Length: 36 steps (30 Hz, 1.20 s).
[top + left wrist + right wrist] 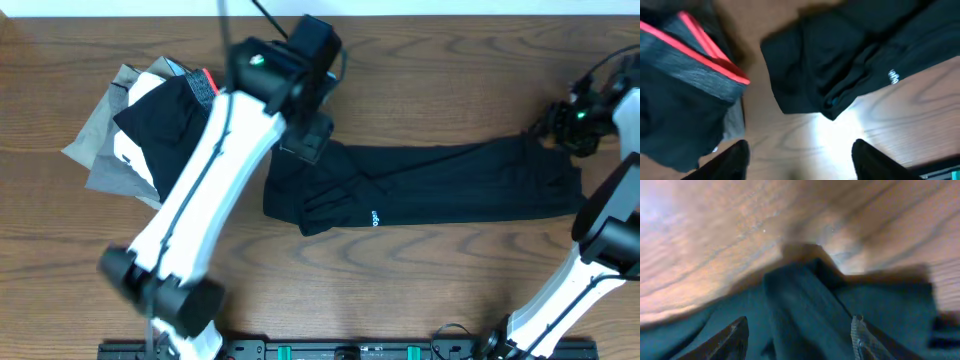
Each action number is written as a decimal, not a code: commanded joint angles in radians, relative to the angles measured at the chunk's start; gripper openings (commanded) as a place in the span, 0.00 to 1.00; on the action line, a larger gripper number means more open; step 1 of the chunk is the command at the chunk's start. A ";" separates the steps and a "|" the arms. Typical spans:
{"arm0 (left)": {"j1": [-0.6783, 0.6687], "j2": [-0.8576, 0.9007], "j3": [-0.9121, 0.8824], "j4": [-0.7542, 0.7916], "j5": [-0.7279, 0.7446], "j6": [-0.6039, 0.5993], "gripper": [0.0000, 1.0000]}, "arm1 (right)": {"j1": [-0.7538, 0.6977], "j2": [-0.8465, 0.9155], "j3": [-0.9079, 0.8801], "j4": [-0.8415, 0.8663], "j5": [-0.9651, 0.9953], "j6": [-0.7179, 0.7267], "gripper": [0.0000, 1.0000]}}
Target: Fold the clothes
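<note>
The black shirt (430,185) lies folded into a long band across the middle of the table, small white lettering near its lower left. My left gripper (305,140) hovers above the shirt's left end; its wrist view shows the shirt's left end (840,65) with the lettering and the open, empty fingers (799,150) over bare wood. My right gripper (570,130) is at the shirt's far right end; its wrist view shows open fingers (800,330) just above the dark fabric (805,305), holding nothing.
A pile of other clothes (140,120), grey, black and white with a red stripe, lies at the back left; it also shows in the left wrist view (685,75). The wooden table (400,280) extends in front of the shirt.
</note>
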 commanded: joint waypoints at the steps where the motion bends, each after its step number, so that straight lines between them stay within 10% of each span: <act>1: -0.001 -0.052 0.007 0.002 -0.012 -0.019 0.70 | 0.034 -0.025 -0.048 0.036 0.159 0.068 0.62; 6: -0.002 -0.071 0.007 0.002 -0.012 -0.019 0.74 | 0.031 -0.030 -0.058 0.040 0.194 0.078 0.10; 8: -0.002 -0.068 0.007 0.003 -0.012 -0.019 0.74 | 0.013 -0.042 -0.053 0.029 0.198 0.089 0.05; 15: -0.002 -0.067 0.007 0.030 -0.012 -0.019 0.79 | -0.076 -0.103 -0.053 0.019 0.212 0.090 0.08; 17: -0.002 -0.067 0.007 0.040 -0.011 -0.019 0.80 | -0.097 -0.108 -0.053 0.020 0.153 0.090 0.38; 19: -0.002 -0.067 0.005 0.048 0.000 -0.019 0.80 | -0.113 -0.110 -0.053 0.012 0.108 0.090 0.44; 36: -0.004 -0.067 -0.663 0.600 0.250 -0.019 0.60 | -0.094 -0.109 -0.175 0.069 0.031 0.049 0.43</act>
